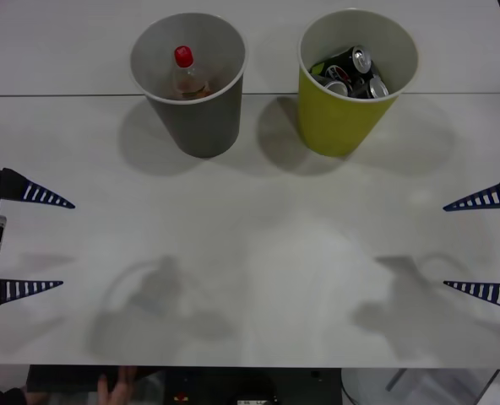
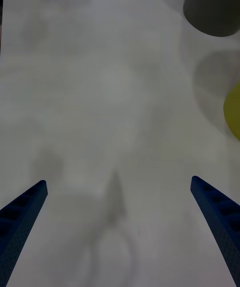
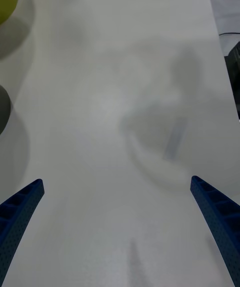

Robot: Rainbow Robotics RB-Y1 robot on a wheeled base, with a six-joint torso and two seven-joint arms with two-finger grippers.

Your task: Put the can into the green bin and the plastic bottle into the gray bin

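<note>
A: Jaws first, quick. Left gripper (image 1: 43,243)?

B: Left edge of the front frame, about mid-height. Blue ribbed fingers (image 1: 47,198) spread wide, tips pointing toward frame center, nothing between them. Its own wrist camera agrees: one finger at each bottom corner, bare white table (image 3: 120,117) in the gap.

A: Right gripper (image 1: 461,246)?

B: Mirror of it, right edge of the front frame, same height. Fingers wide apart, holding nothing. The right wrist shot has the gap over bare tabletop too.

A: Now outward. Bottle?

B: Plastic bottle (image 1: 186,74) stands inside the gray bin (image 1: 195,118), upper left of center in the front frame; red cap up, body mostly below the rim.

A: Cans?

B: Cans (image 1: 353,74), several dark ones, piled in the green bin (image 1: 339,118), upper right of center. Exact count unclear.

A: Bins relative to each other?

B: Side by side near the far table seam, upright, apart, not touching. Both well away from either gripper.

A: Anything else?

B: A person's hand (image 1: 115,390) at the bottom edge, left of center, below the table, touching nothing.
</note>
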